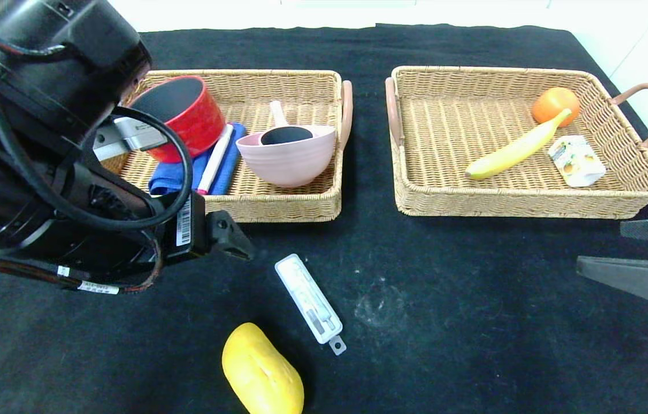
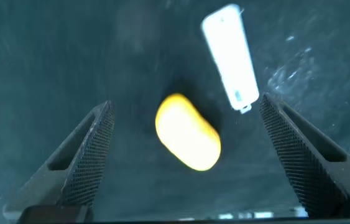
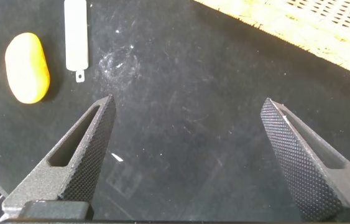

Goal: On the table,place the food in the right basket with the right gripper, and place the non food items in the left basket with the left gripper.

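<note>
Right at the near edge of the table (image 1: 473,322), low in the frame and a bit left of centre, lies one yellow mango-like fruit (image 1: 262,371). Just beyond it, apart from it, a slim white case (image 1: 310,301) rests at a slant on the black cloth — one of each, both outside any basket.

Over at the left of the frame the left gripper (image 2: 184,158) hangs above the cloth with its two fingers spread wide and nothing between them but air; its wrist view looks down past them at the fruit and the case. At the right edge the right gripper (image 3: 187,158) is likewise splayed and holding nothing, over bare cloth short of the baskets.

Farther back sit two wicker trays, side by side. The left basket (image 1: 278,204), upper left of centre, holds five things: a red pot (image 1: 191,115), a pink bowl (image 1: 292,161) with a small pink saucepan (image 1: 283,132) sitting in it, a blue cloth (image 1: 177,175), and a white marker pen (image 1: 214,158) lying across that cloth. The right basket (image 1: 525,201), upper right, holds three: one banana (image 1: 510,152), one orange (image 1: 553,103) touching the banana's far tip, and one small drink carton (image 1: 576,161) just beside them.
</note>
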Controlling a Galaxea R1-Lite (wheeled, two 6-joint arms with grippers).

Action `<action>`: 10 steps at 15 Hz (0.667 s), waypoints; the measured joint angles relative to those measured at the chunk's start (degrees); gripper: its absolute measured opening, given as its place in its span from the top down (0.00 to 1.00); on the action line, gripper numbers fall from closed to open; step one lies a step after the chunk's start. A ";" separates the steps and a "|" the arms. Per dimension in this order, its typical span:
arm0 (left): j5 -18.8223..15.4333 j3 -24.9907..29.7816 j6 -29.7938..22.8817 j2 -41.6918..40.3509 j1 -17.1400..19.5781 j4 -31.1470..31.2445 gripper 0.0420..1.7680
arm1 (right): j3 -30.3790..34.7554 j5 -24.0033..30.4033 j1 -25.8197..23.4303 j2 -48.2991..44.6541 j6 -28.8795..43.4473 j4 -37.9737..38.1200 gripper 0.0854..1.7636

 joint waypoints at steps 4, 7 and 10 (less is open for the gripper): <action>-0.55 4.11 -5.95 0.11 -0.67 0.16 0.03 | 0.18 0.02 0.12 0.22 -0.02 0.00 0.03; -1.12 7.52 -9.51 0.30 -3.36 -0.37 0.03 | 0.20 0.00 0.15 0.38 0.00 0.00 0.03; -1.54 11.11 -11.72 0.48 -5.90 -1.41 0.03 | 0.22 0.00 0.15 0.44 -0.02 0.00 0.03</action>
